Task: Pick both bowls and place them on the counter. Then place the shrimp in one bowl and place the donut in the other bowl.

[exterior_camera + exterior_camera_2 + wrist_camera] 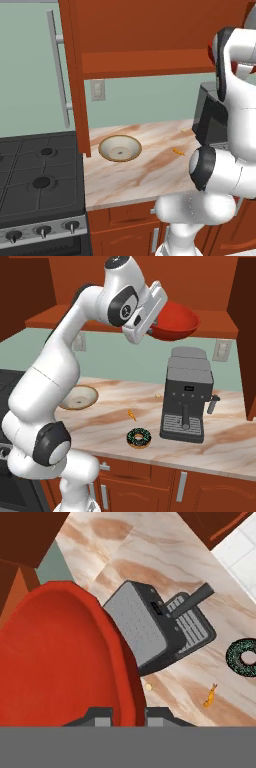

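My gripper (154,325) is shut on the rim of the glossy red bowl (175,321), holding it in the air above the coffee machine. In the hand view the red bowl (60,657) fills the left side, its rim pinched at my gripper (127,714). The cream-beige bowl (120,148) (78,397) sits upright on the marbled counter (145,175) near the stove. The small orange shrimp (132,415) (210,696) (178,151) lies mid-counter. The chocolate donut (138,438) (243,657) lies near the counter's front edge, just left of the machine.
A dark grey coffee machine (186,393) (150,627) stands on the counter directly below the held bowl. The black stove (35,175) adjoins the counter on the left. Reddish-brown upper cabinets and a shelf (145,62) hang overhead.
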